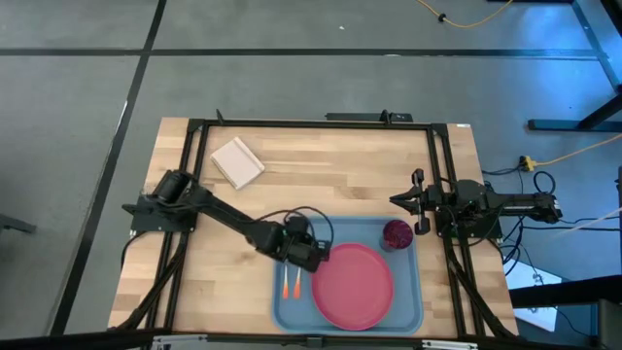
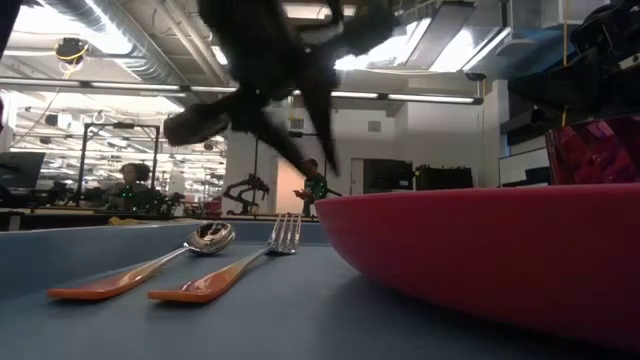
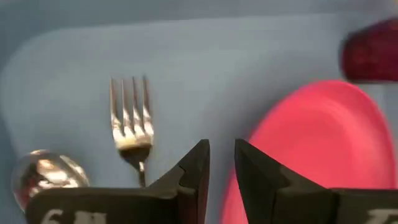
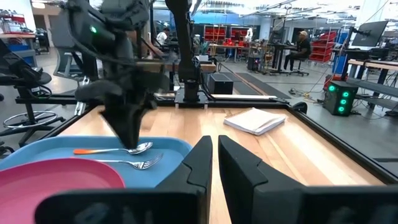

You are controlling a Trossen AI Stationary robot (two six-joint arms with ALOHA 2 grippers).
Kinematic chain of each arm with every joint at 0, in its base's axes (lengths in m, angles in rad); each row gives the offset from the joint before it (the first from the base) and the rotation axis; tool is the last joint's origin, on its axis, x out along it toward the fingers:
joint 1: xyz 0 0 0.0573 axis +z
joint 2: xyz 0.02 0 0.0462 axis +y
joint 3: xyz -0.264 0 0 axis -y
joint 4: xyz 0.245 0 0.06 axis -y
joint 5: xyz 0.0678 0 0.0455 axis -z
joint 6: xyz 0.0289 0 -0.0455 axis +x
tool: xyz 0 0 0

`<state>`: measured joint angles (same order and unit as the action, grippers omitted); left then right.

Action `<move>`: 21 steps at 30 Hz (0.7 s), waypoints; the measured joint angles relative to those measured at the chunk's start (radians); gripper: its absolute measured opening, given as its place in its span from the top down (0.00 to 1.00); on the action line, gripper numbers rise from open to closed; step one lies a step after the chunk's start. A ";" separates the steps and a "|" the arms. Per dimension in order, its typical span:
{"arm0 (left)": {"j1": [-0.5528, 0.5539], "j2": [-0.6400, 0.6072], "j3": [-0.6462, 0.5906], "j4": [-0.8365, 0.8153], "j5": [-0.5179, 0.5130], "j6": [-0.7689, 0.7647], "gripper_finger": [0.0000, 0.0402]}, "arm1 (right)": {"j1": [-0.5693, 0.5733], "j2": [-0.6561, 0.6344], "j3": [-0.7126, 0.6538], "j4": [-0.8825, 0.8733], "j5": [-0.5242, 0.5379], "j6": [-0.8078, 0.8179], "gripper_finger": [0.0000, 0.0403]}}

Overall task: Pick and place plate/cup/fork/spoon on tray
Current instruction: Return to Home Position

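Note:
The light-blue tray (image 1: 408, 313) lies at the table's near edge. On it rest the pinkish-red plate (image 1: 352, 285), the dark red cup (image 1: 397, 233) at its far right corner, and the spoon (image 2: 150, 265) and fork (image 2: 240, 262) side by side along its left side, orange handles toward the near edge. My left gripper (image 3: 222, 152) hangs open above the tray, between the fork's tines (image 3: 130, 112) and the plate's left rim (image 3: 267, 143), with nothing between its fingers. My right gripper (image 4: 214, 146) waits shut over the bare wood just beyond the cup, pointing level.
A white square pad (image 1: 238, 162) lies on the bare wood at the far left. The black frame rails (image 1: 194, 175) run along the table's left, right and far sides. Bare wood lies between the pad and the right arm's base (image 1: 476, 206).

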<state>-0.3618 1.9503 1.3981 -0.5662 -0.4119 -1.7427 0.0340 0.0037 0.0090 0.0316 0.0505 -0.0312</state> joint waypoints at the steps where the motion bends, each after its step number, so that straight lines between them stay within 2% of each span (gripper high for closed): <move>1: 0.009 0.003 -0.001 -0.005 0.011 0.008 0.83 | 0.000 0.002 0.000 0.002 0.000 0.000 0.92; 8: 0.053 0.035 0.001 0.057 0.014 0.051 0.83 | 0.000 0.000 0.000 0.003 0.000 0.000 0.92; 21: 0.080 0.070 -0.002 0.062 0.062 0.053 0.83 | 0.000 0.002 0.000 0.000 0.000 0.000 0.92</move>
<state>-0.2815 2.0207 1.3960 -0.5047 -0.3500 -1.6899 0.0340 0.0055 0.0093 0.0315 0.0505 -0.0311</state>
